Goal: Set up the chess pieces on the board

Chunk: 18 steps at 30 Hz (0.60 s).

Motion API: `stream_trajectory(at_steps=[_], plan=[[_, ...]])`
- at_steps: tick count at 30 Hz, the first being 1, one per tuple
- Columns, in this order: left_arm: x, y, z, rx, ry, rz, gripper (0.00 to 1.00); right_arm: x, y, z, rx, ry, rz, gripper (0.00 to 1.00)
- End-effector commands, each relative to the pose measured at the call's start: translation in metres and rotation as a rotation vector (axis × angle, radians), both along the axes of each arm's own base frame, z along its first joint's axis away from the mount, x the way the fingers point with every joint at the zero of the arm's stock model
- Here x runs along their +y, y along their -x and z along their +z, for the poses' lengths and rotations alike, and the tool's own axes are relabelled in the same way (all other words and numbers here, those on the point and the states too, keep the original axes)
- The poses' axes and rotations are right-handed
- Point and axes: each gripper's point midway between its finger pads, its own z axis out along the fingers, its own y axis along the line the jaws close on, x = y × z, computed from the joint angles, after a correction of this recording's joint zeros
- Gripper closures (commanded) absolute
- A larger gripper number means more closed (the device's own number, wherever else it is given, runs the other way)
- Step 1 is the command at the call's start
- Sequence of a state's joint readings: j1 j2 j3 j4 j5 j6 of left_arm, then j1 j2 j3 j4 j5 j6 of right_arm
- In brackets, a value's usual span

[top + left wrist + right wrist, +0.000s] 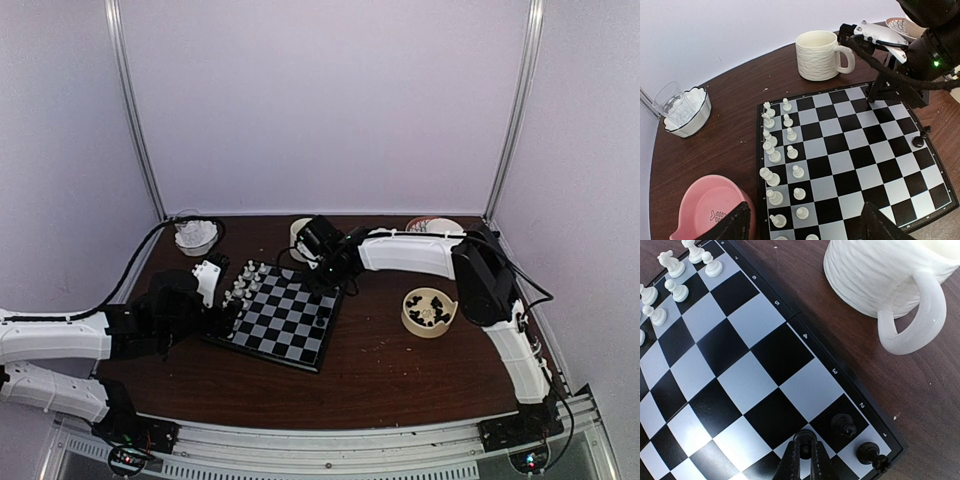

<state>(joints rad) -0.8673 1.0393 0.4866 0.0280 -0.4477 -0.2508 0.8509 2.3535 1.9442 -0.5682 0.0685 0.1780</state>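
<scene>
Chessmen of the white set [792, 151] stand in two rows along one edge of the small square black-and-pale-grey chequered board [855, 165], which lies on a dark brown wooden table [400, 380]. At the opposite end, two tiny black chess pieces [844, 426] stand at the corner on the same side as a cream ribbed ceramic mug [875, 275], which sits just off the board's thin black rim. A third black piece [920, 139] stands further along that same end. More black figures [428, 310] lie heaped in a round tan bowl [410, 325] on the table to the right of the board, apart from it.

The right gripper [805, 442] is clenched, its dark tips pinched together low over a square just beside the two black pieces; whether a piece is caught between them cannot be told. The left gripper [806, 217] hangs released over the white side of the board, its fingers [735, 222] spread wide and grasping nothing.

A pink plastic bowl [710, 200] sits just beside the board's edge below that arm. A white scalloped dish with clear glass in it [695, 117] stands well apart, towards the table's far left corner.
</scene>
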Motion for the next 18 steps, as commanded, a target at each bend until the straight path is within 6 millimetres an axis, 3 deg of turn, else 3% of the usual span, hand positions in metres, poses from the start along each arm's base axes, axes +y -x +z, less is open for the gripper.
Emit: stream_trajectory(at_steps=[1,18], plan=[[-0.007,-0.005,0.016,-0.018,0.045,-0.001,0.24,-0.006,-0.009,0.0,-0.022,0.023,-0.014,0.94],[-0.006,-0.006,0.016,-0.016,0.04,0.002,0.24,-0.008,0.002,0.005,0.006,0.003,0.002,0.93]])
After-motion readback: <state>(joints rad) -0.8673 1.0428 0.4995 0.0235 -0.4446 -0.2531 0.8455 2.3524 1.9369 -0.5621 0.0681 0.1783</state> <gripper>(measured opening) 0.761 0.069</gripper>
